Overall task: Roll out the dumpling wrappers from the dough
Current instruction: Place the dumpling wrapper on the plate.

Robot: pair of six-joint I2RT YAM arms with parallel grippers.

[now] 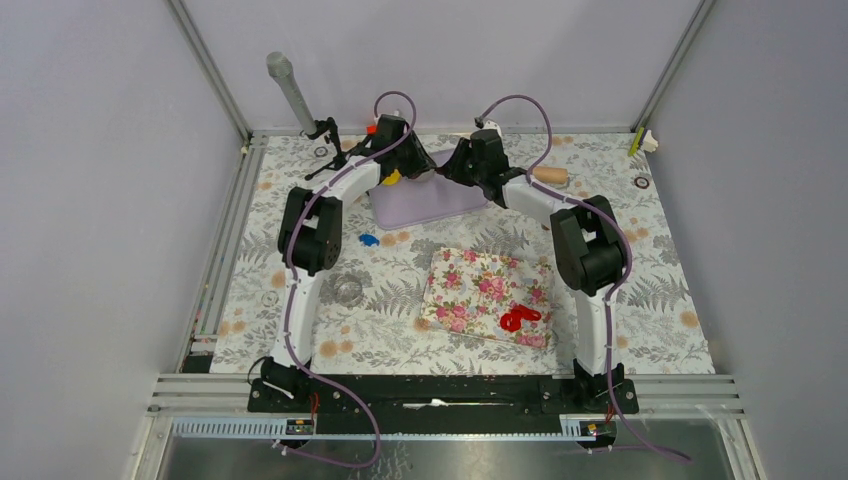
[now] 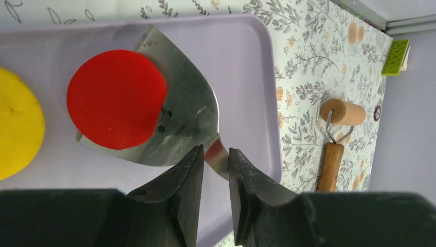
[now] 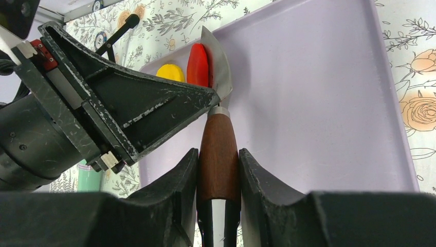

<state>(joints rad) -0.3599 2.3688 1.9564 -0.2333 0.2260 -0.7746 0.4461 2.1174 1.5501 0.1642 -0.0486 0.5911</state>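
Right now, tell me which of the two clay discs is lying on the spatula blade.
The red disc: it lies on the steel spatula blade. The yellow disc sits beside it, directly on the lilac tray.

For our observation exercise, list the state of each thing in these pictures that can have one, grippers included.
red wrapper: flat disc, lying on the spatula blade.
yellow wrapper: flat disc, on the tray.
spatula: blade over the tray, wooden handle gripped.
right gripper: jaws shut on the spatula handle.
left gripper: jaws astride the spatula neck; grip unclear.
rolling pin: lying down, unheld.
dough scraps: ragged, on the floral mat.
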